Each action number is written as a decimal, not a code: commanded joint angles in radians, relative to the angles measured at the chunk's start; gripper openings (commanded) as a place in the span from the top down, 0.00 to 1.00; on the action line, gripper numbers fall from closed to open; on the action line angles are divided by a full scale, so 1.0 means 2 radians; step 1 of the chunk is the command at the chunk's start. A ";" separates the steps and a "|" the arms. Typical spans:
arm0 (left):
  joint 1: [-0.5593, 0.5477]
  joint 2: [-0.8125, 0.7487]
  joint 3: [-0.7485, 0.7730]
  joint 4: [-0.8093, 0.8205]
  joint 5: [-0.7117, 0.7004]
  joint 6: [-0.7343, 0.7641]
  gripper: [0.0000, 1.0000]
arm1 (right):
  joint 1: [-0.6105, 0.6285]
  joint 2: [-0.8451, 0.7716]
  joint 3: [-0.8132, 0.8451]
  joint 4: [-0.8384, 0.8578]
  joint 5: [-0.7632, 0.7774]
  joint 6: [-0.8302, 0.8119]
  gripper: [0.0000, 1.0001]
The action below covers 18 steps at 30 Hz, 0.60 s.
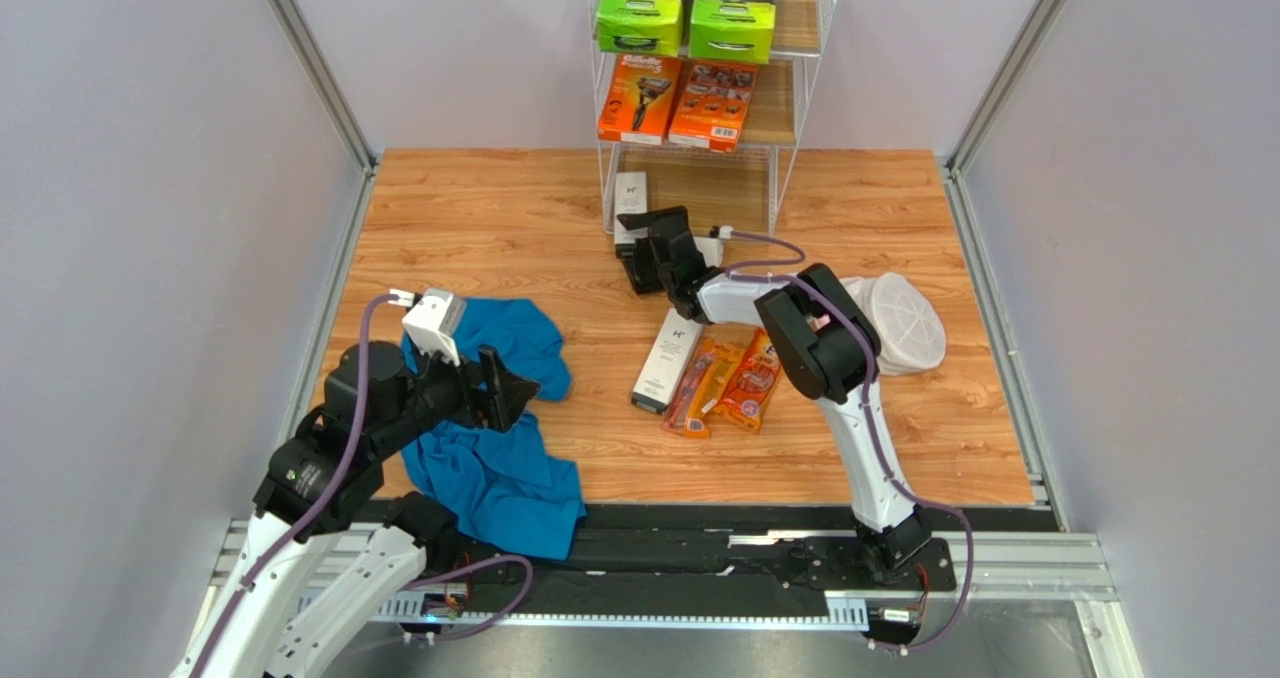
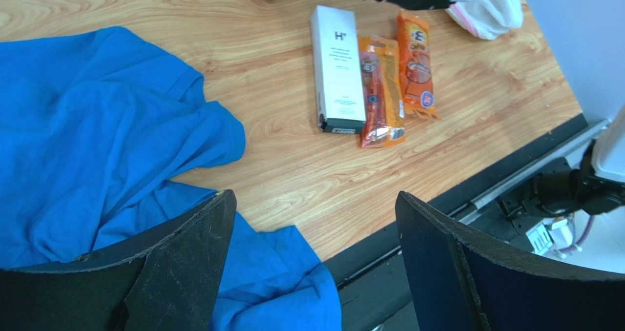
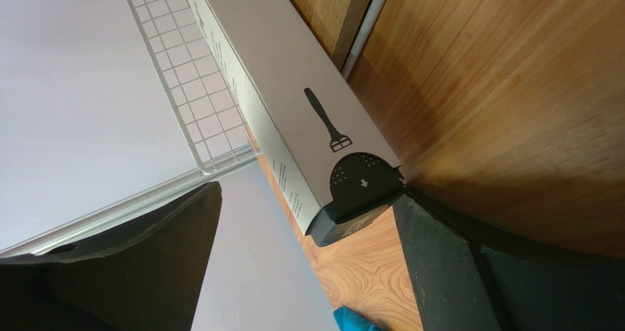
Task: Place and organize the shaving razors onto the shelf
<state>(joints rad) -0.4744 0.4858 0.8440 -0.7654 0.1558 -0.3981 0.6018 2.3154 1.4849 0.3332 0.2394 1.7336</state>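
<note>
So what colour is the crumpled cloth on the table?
The crumpled cloth is blue; left wrist view.

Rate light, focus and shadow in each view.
Top external: even light, sharp, no glare on the table. Left wrist: loose white box and orange packs crisp; near fingers dark, slightly soft. Right wrist: shelf-side box sharp; shadow pools on the wood by one finger.
</note>
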 commanded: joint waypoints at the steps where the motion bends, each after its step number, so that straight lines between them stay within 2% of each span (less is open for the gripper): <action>1: 0.002 0.037 0.003 0.015 -0.040 -0.012 0.11 | 0.003 0.003 0.036 -0.085 -0.010 -0.023 0.03; 2: 0.002 0.066 0.003 0.021 -0.040 -0.013 0.11 | 0.003 0.003 0.035 -0.083 -0.017 -0.019 0.00; 8: 0.002 0.183 0.014 0.082 -0.008 -0.018 0.11 | -0.001 -0.011 -0.010 -0.057 -0.042 -0.005 0.00; 12: 0.002 0.197 0.025 0.105 -0.012 -0.013 0.11 | -0.003 -0.023 -0.043 -0.027 -0.062 0.001 0.00; 18: 0.007 0.209 0.035 0.090 -0.022 0.013 0.11 | -0.003 -0.043 -0.092 0.004 -0.081 0.011 0.01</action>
<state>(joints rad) -0.4709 0.9024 0.8673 -0.6170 0.1204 -0.4118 0.5941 2.2604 1.3788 0.3737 0.1169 1.7531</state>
